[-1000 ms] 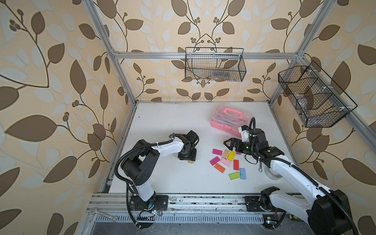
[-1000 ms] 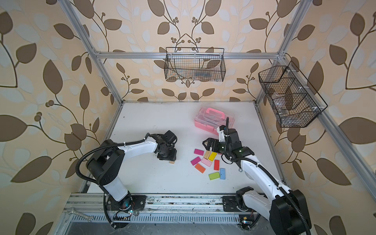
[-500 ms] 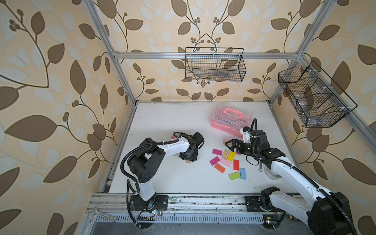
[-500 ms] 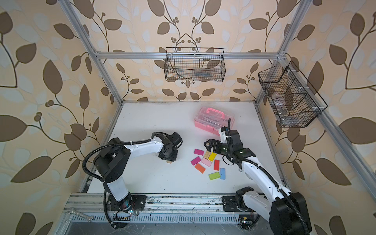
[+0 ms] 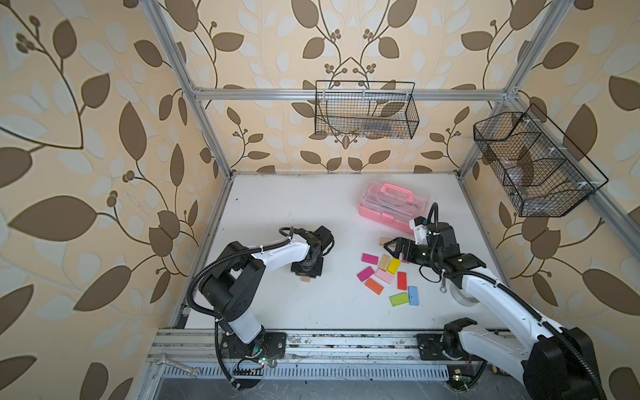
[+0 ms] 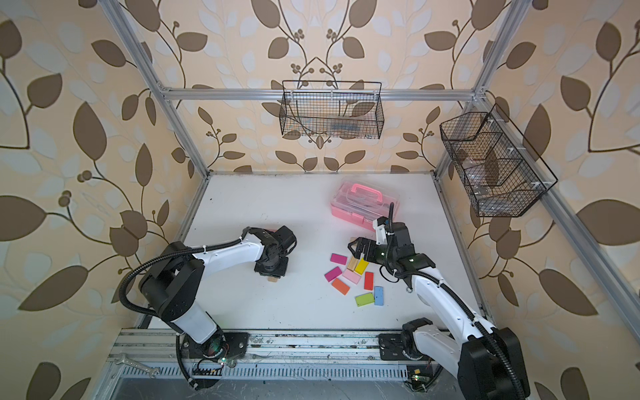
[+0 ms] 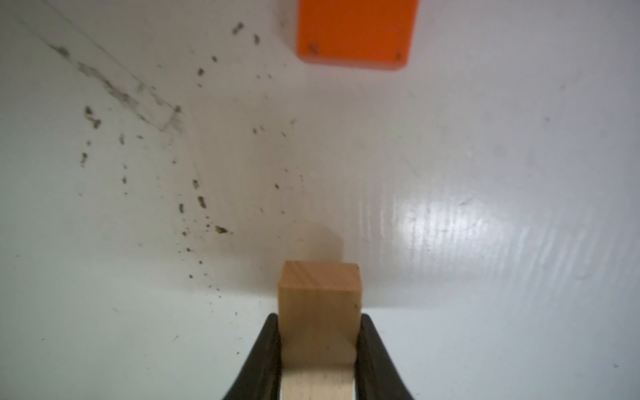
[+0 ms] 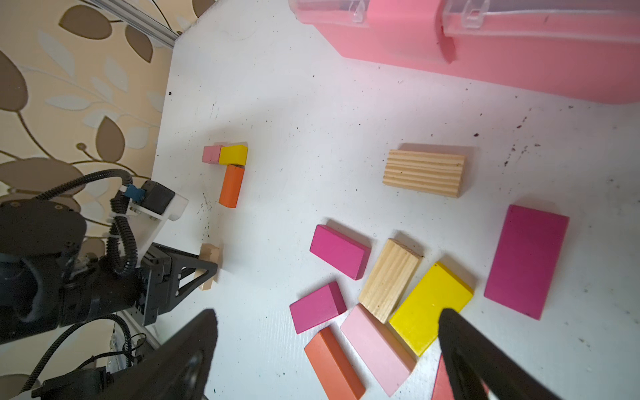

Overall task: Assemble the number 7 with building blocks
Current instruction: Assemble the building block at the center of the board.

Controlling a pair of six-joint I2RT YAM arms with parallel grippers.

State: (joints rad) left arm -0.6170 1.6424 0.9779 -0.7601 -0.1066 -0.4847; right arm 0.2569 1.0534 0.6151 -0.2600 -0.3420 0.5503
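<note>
My left gripper (image 7: 320,322) is shut on a plain wood block (image 7: 320,298), held on edge just above or on the white table (image 5: 311,311); which, I cannot tell. An orange block (image 7: 356,31) lies ahead of it. In the right wrist view that orange block (image 8: 231,186) hangs down from a yellow block (image 8: 234,154) with a pink block (image 8: 212,154) beside it, the start of the number 7. My right gripper (image 8: 327,315) is open over the loose building blocks (image 5: 384,276). In both top views the left gripper (image 5: 306,272) (image 6: 272,270) and right gripper (image 5: 389,247) (image 6: 356,246) stand apart.
A pink clear-lidded case (image 5: 393,204) sits behind the loose blocks. A striped wood block (image 8: 424,173) lies between the case and the pile. Wire baskets (image 5: 365,110) (image 5: 533,166) hang on the walls. A wrench (image 5: 176,365) lies on the front rail.
My left gripper has closed onto the wood block and shifted slightly toward the front left with it. The right arm has barely moved and stays open.
</note>
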